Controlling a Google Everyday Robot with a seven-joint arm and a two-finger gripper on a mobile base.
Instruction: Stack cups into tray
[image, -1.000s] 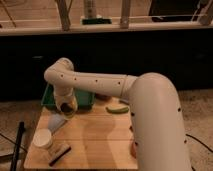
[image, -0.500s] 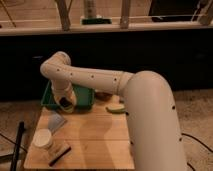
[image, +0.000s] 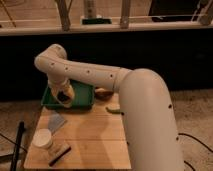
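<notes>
pincer (image: 64, 98) over green tray (image: 84, 96), cream cup (image: 42, 139) on table (image: 95, 140)

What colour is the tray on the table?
The tray is dark green, clearest in the camera view; the pincer hangs over its left part as pictured.

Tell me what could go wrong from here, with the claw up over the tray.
1. The claw hangs well above the tray's left front. A crooked move down might catch the rim and shove the tray.
2. The white cup stands near the table's front left corner beside a dark stick. A careless reach could tip it off the edge.
3. The arm hides part of the tray, so placement there is hard to check.
</notes>
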